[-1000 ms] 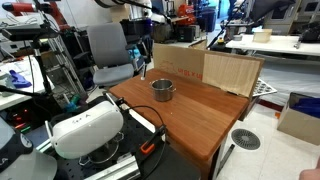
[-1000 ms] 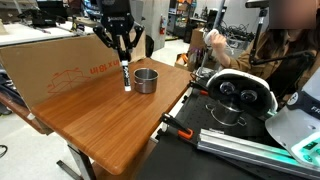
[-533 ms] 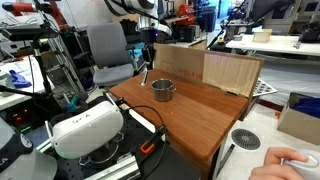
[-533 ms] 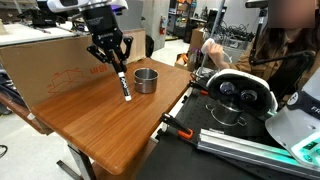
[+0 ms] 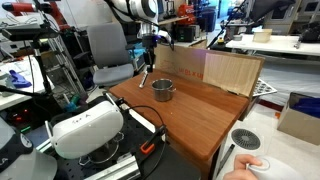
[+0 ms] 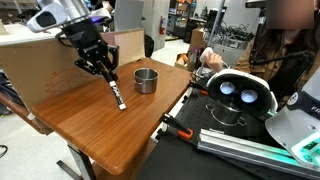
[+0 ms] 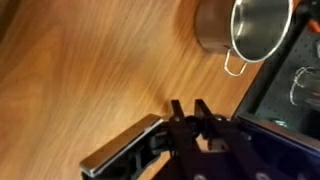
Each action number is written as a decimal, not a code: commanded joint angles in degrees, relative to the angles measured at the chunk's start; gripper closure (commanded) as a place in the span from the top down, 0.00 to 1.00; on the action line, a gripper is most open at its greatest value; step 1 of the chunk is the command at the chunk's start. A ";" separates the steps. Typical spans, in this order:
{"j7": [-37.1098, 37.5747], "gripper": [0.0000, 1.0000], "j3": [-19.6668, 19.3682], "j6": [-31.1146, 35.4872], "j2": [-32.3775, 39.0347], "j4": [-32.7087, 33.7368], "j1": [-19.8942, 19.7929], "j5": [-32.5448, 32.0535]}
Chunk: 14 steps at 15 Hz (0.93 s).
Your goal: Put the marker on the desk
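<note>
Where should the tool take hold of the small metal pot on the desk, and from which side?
Grip the pot by its thin rim, coming straight down from above with the wall between the jaws. It stands upright with its mouth open, so the rim is free all round, and its round body looks too wide to span from the side.

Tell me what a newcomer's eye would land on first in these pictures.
The gripper hangs over the reddish-brown desk, clamping the marker at a slant, with its lower tip close to the wood. Just beside it on the desk stands a shiny metal pot. Off the desk's edge, a bulky white headset also draws the eye.
</note>
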 commanded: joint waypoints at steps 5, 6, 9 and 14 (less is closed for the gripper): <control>1.79 0.46 -0.21 -7.14 8.88 11.97 1.11 -4.10; 1.90 0.52 -0.20 -6.90 9.50 12.56 1.05 -4.36; 1.61 0.73 -0.11 -6.87 11.05 14.39 0.92 -4.99; 1.53 1.00 -0.06 -6.62 11.39 15.32 0.83 -5.42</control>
